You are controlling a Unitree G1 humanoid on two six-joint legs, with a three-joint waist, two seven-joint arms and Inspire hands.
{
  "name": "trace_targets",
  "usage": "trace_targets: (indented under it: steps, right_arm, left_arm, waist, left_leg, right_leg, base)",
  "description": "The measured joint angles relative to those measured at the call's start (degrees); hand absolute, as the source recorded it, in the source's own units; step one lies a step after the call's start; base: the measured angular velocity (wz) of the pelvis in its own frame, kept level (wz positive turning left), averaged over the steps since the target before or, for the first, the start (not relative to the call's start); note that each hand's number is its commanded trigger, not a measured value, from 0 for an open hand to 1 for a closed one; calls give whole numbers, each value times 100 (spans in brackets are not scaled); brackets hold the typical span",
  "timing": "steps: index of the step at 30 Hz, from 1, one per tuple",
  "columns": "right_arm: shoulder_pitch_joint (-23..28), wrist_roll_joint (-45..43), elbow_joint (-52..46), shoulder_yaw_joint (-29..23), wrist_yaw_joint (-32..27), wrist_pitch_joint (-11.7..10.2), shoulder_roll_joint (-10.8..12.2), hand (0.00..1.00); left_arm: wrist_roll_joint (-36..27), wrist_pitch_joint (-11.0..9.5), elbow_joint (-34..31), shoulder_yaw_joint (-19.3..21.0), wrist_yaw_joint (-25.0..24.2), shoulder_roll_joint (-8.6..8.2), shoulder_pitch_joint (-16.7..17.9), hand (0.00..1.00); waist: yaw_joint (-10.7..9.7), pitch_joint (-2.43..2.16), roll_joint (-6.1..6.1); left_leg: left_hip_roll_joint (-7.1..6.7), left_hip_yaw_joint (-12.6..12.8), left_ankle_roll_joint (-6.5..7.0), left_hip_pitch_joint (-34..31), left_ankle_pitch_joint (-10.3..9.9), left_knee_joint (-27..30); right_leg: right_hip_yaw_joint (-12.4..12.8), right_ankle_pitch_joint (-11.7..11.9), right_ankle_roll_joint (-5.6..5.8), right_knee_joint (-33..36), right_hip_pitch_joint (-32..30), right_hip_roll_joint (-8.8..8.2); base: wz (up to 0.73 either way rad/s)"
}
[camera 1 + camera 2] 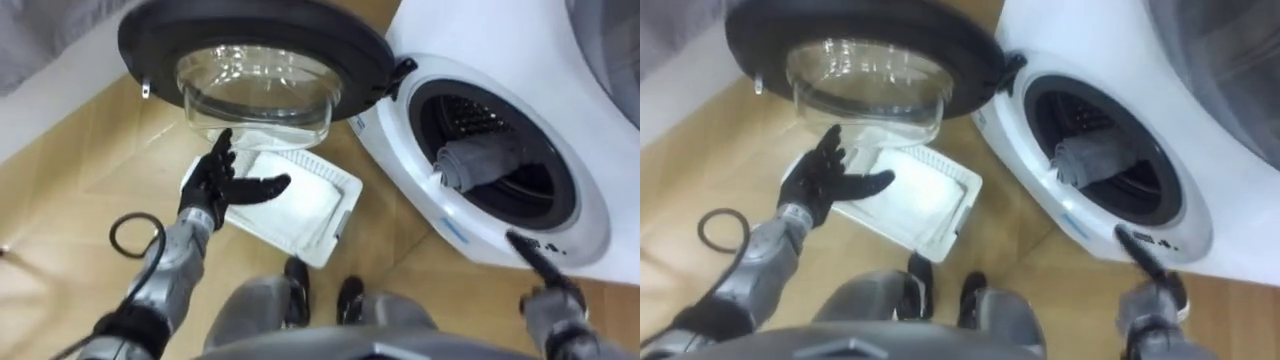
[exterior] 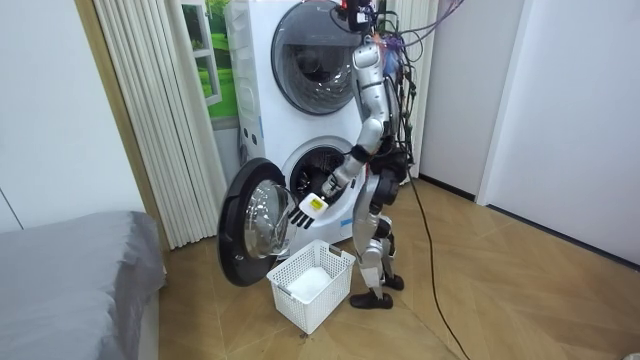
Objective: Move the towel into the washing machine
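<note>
A grey towel lies bunched inside the drum of the lower washing machine, just behind the opening's rim. The round door with its glass bowl stands swung wide to my left. My left hand is open with fingers spread. It hovers below the door glass and above a white basket. My right hand is low at the right, open, its straight dark fingers pointing at the lower rim of the opening. Neither hand holds anything.
The white basket on the wooden floor is empty. In the room view I stand close before the stacked machines. A grey bed and pale curtains are on the room view's left.
</note>
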Motion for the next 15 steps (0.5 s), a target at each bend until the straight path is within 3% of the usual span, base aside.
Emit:
trace_targets:
  steps: [5,10,15]
  right_arm:
    - [222,-599,-69,5,99,1,137,0]
    - [307,-1947,62,9,206,3,141,0]
    - [369,-2881,186,0,496,136,161,0]
  left_arm:
    - [486,-12,47,326,52,-4,366,0]
    - [1186,-85,836,678,330,-45,698,0]
    - [1895,-71,1158,976,517,-80,993,0]
  waist:
    - [-10,-13,31]
    - [-53,-69,129]
    - [-131,-72,159]
  left_leg:
    - [-34,-17,-51,427,22,-161]
    - [-73,-28,-94,1054,22,-442]
    - [-65,-23,-124,1174,32,-486]
  right_leg:
    - [-19,5,2,-204,404,8]
    - [1,6,4,-406,997,23]
    - [0,5,4,-403,1078,38]
  base:
    - [2]
    - [0]
    - [-1]
